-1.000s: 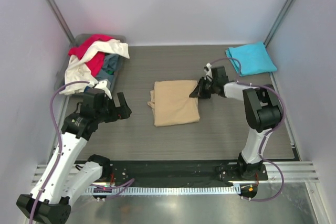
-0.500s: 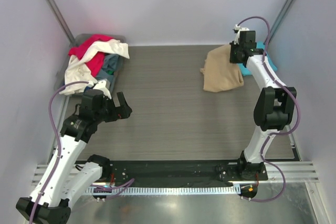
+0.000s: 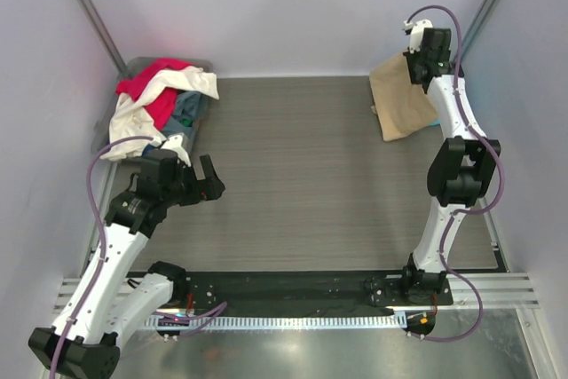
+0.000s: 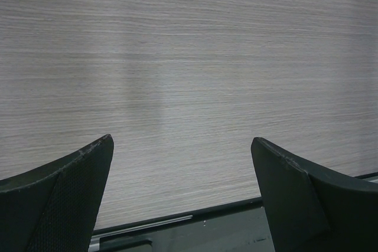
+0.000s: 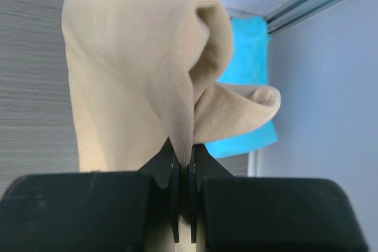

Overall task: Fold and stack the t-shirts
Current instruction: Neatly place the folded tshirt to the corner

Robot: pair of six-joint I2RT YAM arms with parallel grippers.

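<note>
Close to you, your left gripper (image 3: 207,180) hovers high over the bare table (image 3: 293,148). Its jaws are wide open and hold nothing.

Farther back on the left, a red shirt (image 3: 153,80), a white shirt (image 3: 133,117) and a dark shirt (image 3: 188,106) lie in a messy heap on the grey bin (image 3: 200,65). None of them is folded yet.

At the far right, your right gripper (image 5: 183,163) is up high near the back corner. Its jaws are squeezed nearly shut on a thin fold of the tan shirt (image 5: 130,69). The shirt hangs from that one pinch, bunched and curled. The turquoise shirt (image 5: 251,57) lies flat below and behind it, next to the wall. From above, the tan cloth hides most of it, so I cannot tell how well the two line up.

Here is what can go wrong. The pinch is small, so a quick swing may pull the cloth free. If you let go from this high, the shirt may flop open and lose its folds. It may also land crooked, half off the turquoise one, or slump against the wall. Go down slowly and lay it flat before you open the jaws.
</note>
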